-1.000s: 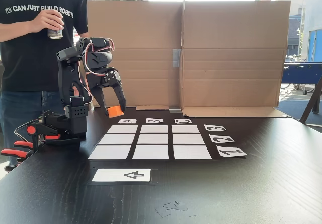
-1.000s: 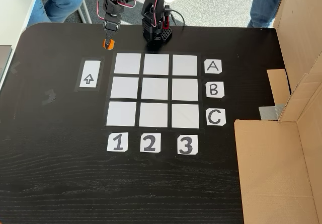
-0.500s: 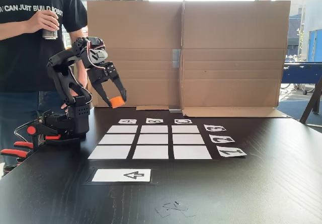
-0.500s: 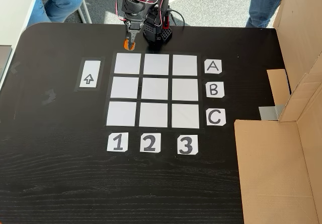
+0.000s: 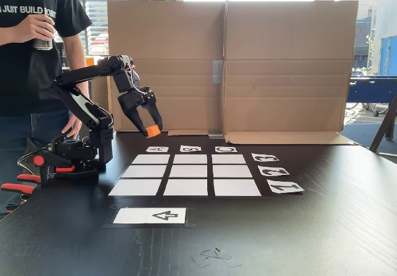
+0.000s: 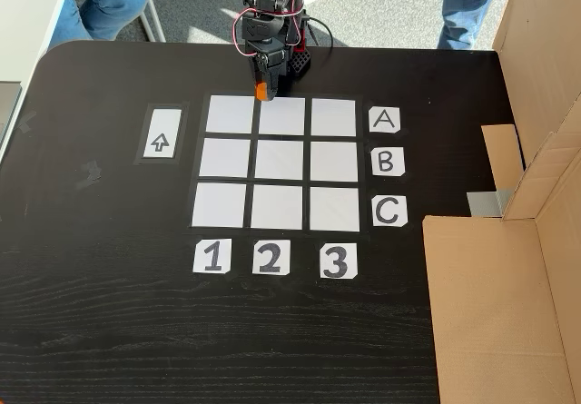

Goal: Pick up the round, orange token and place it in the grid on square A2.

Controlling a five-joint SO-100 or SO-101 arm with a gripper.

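My gripper (image 5: pixel 151 129) (image 6: pixel 261 87) is shut on the small orange token (image 5: pixel 153 131) (image 6: pixel 261 91) and holds it in the air, fingers pointing down. The grid (image 5: pixel 190 171) (image 6: pixel 280 161) of white cells lies flat on the black table. Square A2 (image 5: pixel 144 171) (image 6: pixel 281 116) is the middle cell of the row nearest the arm's base and lies bare. From above, the token hangs over that cell's edge on the base side. In the side-on fixed view, it floats clearly above the table, near label A (image 5: pixel 157 149).
A tall cardboard wall (image 5: pixel 248 65) (image 6: pixel 536 104) bounds one side of the table. The white arrow card (image 5: pixel 151 216) (image 6: pixel 161 143) lies beside the grid. Red-handled clamps (image 5: pixel 25 180) hold the arm's base. A person (image 5: pixel 28 53) with a can stands behind the arm.
The arm swung the held token from beside the grid's corner near the arrow card over to the A row, drawing inward and lowering slightly. The person shifted left.
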